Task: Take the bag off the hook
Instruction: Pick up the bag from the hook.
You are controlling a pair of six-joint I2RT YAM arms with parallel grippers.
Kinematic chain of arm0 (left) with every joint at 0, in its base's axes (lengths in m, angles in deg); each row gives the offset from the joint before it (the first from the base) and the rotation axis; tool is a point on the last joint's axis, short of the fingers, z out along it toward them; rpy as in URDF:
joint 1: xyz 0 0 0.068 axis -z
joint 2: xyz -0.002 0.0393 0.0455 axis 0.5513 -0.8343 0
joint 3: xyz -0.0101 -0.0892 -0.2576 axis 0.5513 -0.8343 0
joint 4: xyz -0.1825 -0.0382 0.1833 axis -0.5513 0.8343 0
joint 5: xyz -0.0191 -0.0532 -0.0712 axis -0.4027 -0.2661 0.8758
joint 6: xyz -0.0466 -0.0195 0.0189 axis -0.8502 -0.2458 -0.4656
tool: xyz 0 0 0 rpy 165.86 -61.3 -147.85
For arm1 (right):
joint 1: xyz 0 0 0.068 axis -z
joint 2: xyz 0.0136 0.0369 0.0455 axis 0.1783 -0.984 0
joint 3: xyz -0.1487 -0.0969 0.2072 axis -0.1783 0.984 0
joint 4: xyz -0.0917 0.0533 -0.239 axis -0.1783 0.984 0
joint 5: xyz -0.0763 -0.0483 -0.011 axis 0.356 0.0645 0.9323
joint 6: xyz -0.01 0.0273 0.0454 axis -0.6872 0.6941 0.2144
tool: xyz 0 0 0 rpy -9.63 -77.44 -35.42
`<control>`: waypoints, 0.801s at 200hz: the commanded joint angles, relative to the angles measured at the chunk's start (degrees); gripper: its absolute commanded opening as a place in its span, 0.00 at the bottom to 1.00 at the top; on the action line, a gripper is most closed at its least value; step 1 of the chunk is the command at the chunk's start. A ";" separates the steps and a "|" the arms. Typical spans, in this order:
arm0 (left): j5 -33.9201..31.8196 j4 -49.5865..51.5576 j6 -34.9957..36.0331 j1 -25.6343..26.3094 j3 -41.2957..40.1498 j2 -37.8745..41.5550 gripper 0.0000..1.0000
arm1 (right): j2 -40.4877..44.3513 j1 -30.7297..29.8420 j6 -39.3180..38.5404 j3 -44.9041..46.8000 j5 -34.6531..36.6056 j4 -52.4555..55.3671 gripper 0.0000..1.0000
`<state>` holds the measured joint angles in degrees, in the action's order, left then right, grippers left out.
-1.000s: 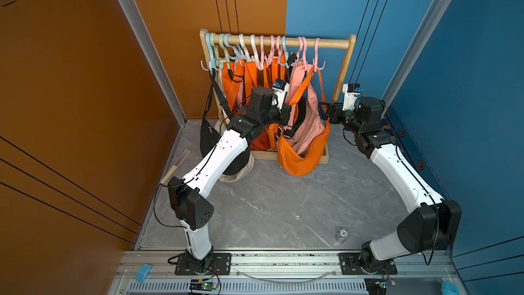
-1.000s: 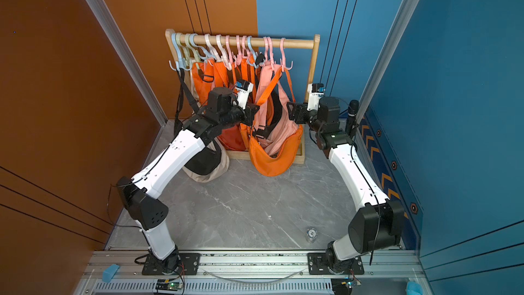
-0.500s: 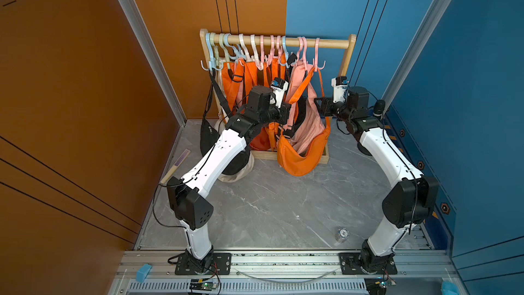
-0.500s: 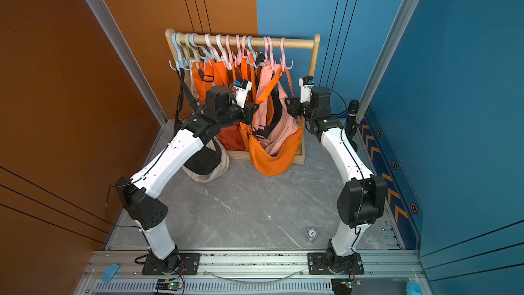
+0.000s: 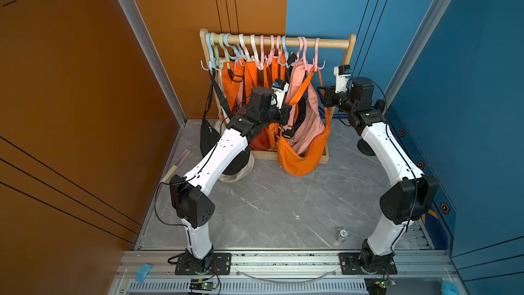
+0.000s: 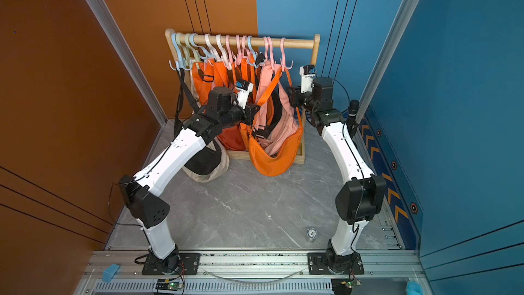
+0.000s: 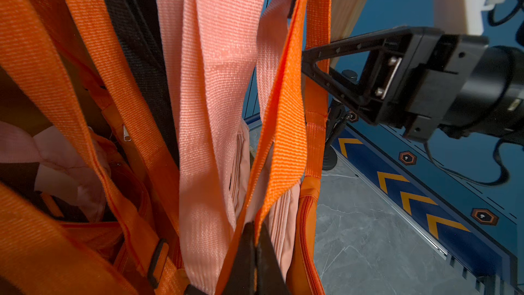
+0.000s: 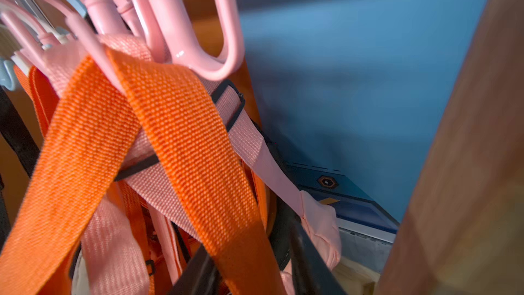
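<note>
The orange bag hangs low at the front of the rack. Its orange strap loops over a pink hook. My left gripper is shut, and one branch of that strap is pinched between its jaws. My right gripper is at the other branch, just under the hook. Its fingers stand on either side of the strap, still apart, with a gap on one side. The same gripper shows in the left wrist view.
The wooden rack carries several hooks with more orange bags and a pink bag. A black bag and a beige bag hang at its left end. The rack's wooden post is close beside my right gripper. A small round object lies on the floor.
My right arm has swung in toward the rack and its jaws have narrowed around the orange strap. The left arm has kept its grip and has not moved.
</note>
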<state>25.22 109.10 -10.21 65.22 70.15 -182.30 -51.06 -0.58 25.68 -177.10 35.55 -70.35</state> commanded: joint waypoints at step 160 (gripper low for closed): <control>-0.64 4.87 -3.17 0.40 21.55 -8.14 0.00 | 2.64 0.50 0.19 -7.58 -0.96 3.59 0.00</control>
<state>25.42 113.05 -12.16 65.40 88.23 -190.48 -51.52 -0.58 25.55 -181.63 34.35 -68.23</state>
